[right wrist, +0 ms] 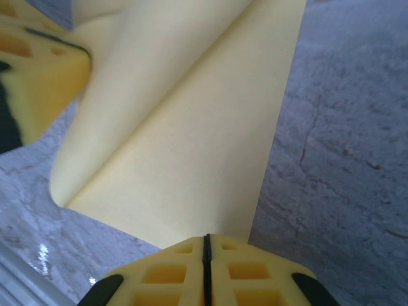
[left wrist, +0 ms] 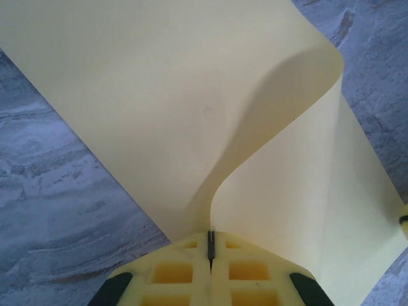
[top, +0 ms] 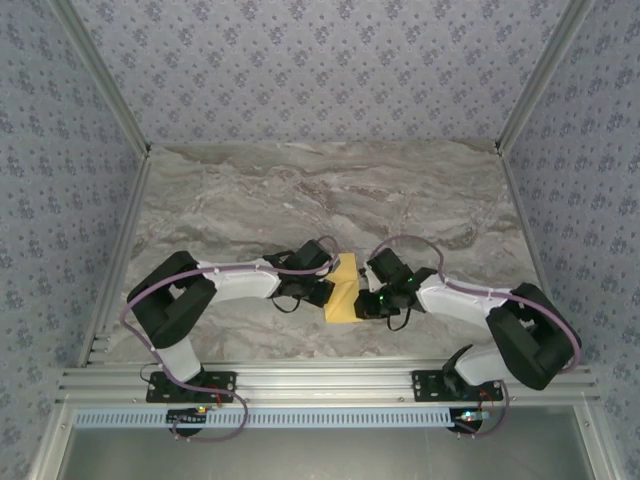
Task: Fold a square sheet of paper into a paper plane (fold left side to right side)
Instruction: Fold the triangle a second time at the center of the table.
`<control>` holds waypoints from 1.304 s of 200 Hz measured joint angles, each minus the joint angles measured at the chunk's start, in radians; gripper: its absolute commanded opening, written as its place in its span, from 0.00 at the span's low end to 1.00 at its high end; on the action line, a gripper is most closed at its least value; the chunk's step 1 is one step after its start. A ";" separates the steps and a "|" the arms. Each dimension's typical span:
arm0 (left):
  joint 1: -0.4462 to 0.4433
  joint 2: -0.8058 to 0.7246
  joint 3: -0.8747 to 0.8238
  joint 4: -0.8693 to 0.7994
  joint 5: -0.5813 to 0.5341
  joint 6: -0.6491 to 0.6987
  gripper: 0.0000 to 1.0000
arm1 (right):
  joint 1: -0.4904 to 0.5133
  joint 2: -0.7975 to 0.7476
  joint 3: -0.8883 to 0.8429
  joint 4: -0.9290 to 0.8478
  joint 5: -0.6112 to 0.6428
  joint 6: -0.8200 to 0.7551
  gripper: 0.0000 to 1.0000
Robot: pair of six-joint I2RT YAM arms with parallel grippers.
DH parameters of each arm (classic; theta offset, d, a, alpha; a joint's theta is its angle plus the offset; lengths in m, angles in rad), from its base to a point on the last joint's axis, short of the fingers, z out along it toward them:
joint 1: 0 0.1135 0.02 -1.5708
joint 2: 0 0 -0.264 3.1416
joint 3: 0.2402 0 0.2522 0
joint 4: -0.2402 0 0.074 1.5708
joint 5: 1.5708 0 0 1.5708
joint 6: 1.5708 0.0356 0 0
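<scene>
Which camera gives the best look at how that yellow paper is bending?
The left wrist view: the square sheet of paper curls over from the left tool pinching its edge. The right wrist view shows flatter, overlapped layers; the top view, a small yellow patch.

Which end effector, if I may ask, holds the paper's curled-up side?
The left end effector: paper curls up into it; the right end effector is by a flat edge.
</scene>
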 measured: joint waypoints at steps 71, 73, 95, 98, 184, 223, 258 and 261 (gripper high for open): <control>0.000 0.007 0.008 -0.001 0.000 0.000 0.00 | -0.078 0.001 -0.002 0.254 -0.122 0.103 0.09; 0.000 0.008 0.009 -0.001 0.000 0.000 0.00 | -0.078 0.004 0.000 0.257 -0.123 0.106 0.09; 0.000 0.012 0.013 -0.001 0.000 0.000 0.00 | -0.076 0.067 0.021 0.300 -0.135 0.122 0.08; 0.000 0.012 0.013 -0.001 0.000 0.000 0.00 | -0.075 0.077 0.024 0.306 -0.137 0.123 0.08; 0.000 0.013 0.015 -0.001 0.000 0.000 0.00 | -0.052 0.225 0.081 0.341 -0.139 0.130 0.07; 0.000 0.014 0.016 -0.001 0.001 0.000 0.00 | -0.045 0.242 0.081 0.327 -0.127 0.123 0.07; 0.001 0.019 0.021 -0.001 0.004 0.002 0.00 | -0.043 0.242 0.081 0.307 -0.109 0.103 0.07; 0.001 0.019 0.021 -0.001 0.004 0.003 0.00 | -0.042 0.242 0.081 0.306 -0.108 0.102 0.07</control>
